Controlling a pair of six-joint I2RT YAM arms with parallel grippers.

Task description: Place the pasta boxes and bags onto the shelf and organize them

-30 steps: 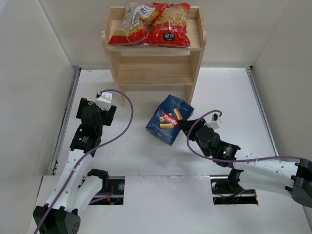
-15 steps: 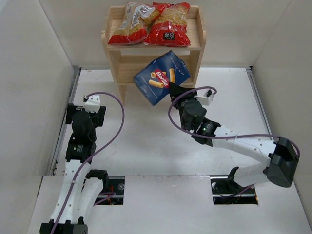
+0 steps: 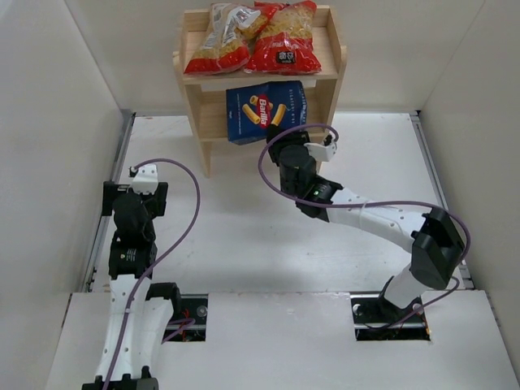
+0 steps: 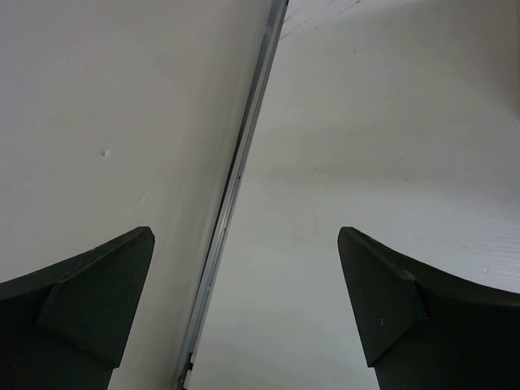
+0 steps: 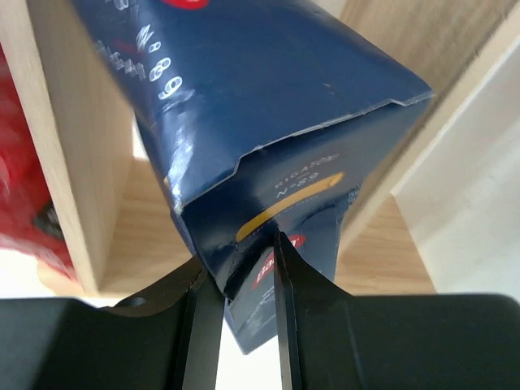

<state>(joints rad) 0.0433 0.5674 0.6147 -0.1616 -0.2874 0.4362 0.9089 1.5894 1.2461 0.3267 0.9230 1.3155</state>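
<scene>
You see Barilla box (image 3: 266, 111) dark blue, red oval logo, yellow pasta tubes | left bag (image 3: 216, 41) and right bag (image 3: 284, 41) red, yellow pasta showing | shelf (image 3: 327, 97) pale wood | cables (image 3: 198, 195) purple | table (image 3: 244, 244) white

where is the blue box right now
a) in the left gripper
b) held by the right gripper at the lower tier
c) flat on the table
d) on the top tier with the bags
B: the right gripper pinches the box at the lower tier of the shelf; the left gripper is open and empty.
</scene>
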